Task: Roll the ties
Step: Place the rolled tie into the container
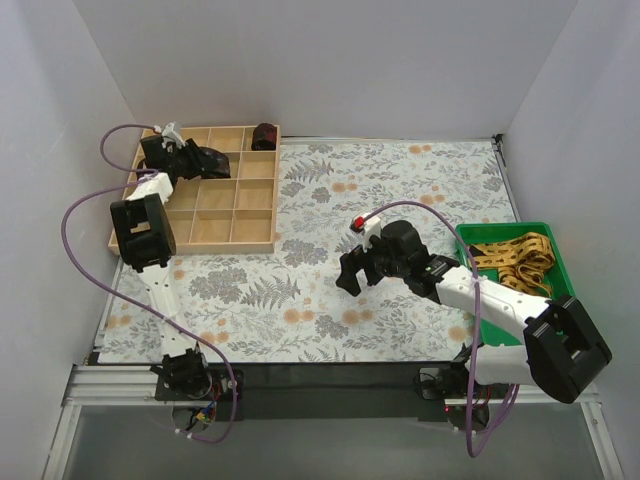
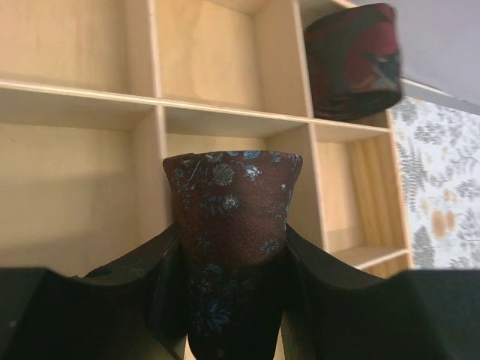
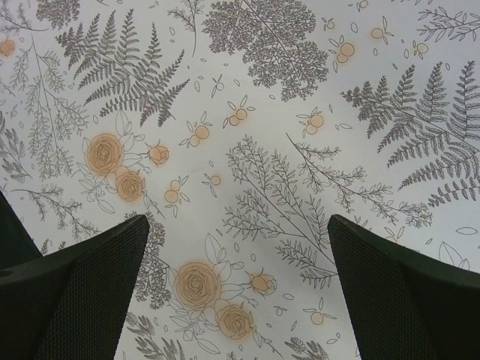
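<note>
My left tool (image 2: 232,240) is closed narrow on a rolled necktie of dark maroon fabric with small blue flowers (image 2: 232,187). I hold it above the pale wooden tray of square cells (image 1: 210,228), at ten o'clock on the fern-and-rose printed surface (image 1: 330,190). Another dark rolled tie with red patches (image 2: 352,60) sits in the cell at the tray's one o'clock corner.

The step, as I judge it, is setting my roll into a free cell. I should centre it between the dividers, lower it until it rests on the floor, then part the jaws gently so the coil does not spring loose.

My right tool (image 3: 238,225) hangs wide and empty over the middle of the surface. At three o'clock, loose yellow patterned ties (image 1: 515,258) lie in a green plastic bin (image 1: 500,227), not yet rolled.
</note>
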Available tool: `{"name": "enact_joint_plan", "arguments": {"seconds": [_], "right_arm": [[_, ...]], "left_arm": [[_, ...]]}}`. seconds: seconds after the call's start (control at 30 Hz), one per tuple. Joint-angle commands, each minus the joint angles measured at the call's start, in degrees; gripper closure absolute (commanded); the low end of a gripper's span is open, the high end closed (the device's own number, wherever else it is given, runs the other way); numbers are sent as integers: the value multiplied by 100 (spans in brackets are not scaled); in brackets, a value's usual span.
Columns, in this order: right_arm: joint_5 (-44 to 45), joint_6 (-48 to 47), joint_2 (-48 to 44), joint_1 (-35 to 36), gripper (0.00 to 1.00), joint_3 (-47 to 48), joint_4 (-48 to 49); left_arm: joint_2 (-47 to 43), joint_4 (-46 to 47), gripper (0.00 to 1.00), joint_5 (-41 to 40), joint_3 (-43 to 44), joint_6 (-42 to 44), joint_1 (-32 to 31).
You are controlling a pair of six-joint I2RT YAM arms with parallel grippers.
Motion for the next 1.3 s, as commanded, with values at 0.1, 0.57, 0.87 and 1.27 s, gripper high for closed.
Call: {"name": "enact_joint_plan", "arguments": {"seconds": [0.1,0.57,0.87,1.27], "right_arm": [[196,-209,94,-72,7,70,-140],[29,-121,437,-72,8,193,-167],[100,-130,323,-81,9,105,-193],[319,-130,-160,-72,9,35,-255]], "left_arm": [[402,-601,75,-134,793,654,-45],[174,-1576,68,-1925,794,1876,-703],[166,-2166,40,-2455,1093,1824,-844],[-581,-2315,22,-2683,961,1868,-853]]}}
